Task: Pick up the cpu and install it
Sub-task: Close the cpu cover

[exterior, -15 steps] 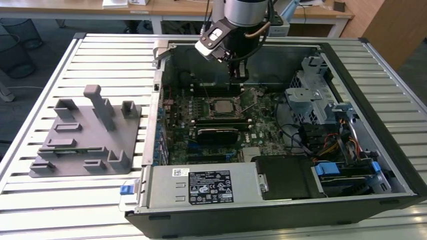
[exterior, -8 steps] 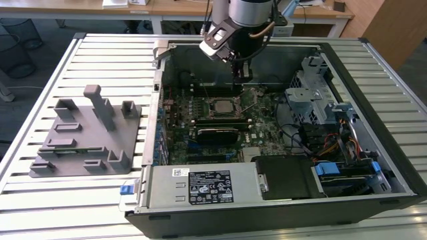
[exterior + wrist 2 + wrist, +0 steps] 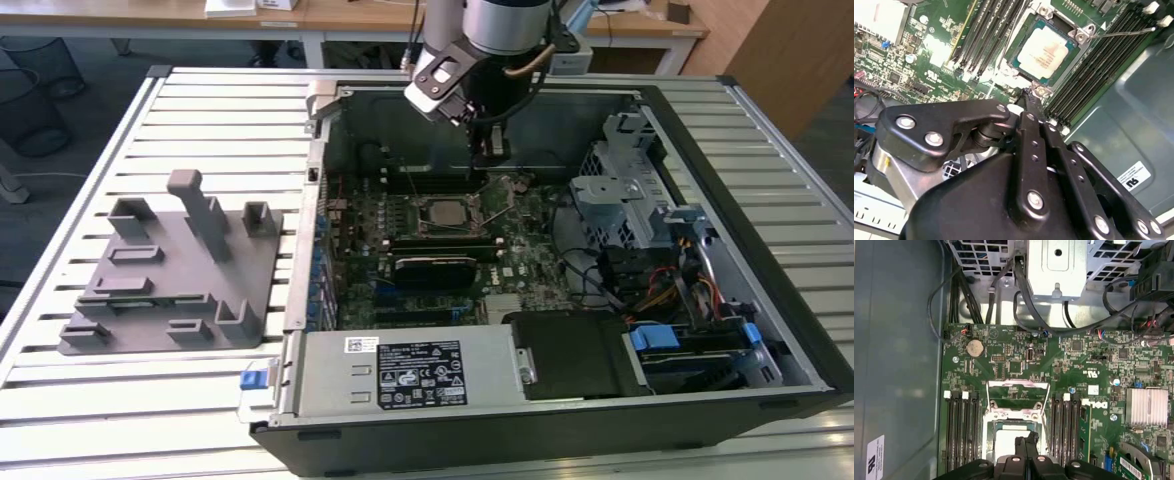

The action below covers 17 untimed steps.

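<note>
Hand [image 3: 1033,96] hangs close by the seated cpu [image 3: 1046,52].

cpu [image 3: 1046,49] | look: small flat square chip, silvery-white metal top, thin green rim | pose: lying flat, metal top turned up and uncovered | place: seated inside the dark socket [image 3: 1080,35] on the green board [image 3: 939,45], between two groups of memory slots

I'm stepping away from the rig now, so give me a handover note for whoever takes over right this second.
The claw is shut and empty, just above the edge of the socket.
The cpu lies in the socket, silvery top up.
Done: the cpu is in its place.
Left: the frame stands open, not yet closed over the cpu.
</note>
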{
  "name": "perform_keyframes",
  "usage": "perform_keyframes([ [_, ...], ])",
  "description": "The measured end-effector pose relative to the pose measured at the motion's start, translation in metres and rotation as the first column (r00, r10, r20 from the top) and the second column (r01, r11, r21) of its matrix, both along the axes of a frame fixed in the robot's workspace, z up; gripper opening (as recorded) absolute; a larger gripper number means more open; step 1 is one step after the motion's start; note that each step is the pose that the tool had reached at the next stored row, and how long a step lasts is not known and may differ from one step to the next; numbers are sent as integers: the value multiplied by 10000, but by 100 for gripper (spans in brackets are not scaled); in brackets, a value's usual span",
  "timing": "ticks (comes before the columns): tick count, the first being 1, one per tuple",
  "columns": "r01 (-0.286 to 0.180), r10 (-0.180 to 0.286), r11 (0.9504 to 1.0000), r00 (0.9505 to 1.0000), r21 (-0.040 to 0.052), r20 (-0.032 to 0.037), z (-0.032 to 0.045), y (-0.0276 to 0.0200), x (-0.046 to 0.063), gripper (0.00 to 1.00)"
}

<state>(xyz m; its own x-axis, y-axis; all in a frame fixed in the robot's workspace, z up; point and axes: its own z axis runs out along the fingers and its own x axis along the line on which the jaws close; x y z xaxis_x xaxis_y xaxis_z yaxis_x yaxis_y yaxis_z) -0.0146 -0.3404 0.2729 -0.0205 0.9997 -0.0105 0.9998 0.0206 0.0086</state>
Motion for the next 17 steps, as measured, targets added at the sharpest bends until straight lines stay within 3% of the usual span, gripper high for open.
perform_keyframes([
  [9,-2,2,10000,10000,1,0,-22,7,190,11],
  [17,0,0,10000,10000,-4,-4,-83,65,457,11],
])
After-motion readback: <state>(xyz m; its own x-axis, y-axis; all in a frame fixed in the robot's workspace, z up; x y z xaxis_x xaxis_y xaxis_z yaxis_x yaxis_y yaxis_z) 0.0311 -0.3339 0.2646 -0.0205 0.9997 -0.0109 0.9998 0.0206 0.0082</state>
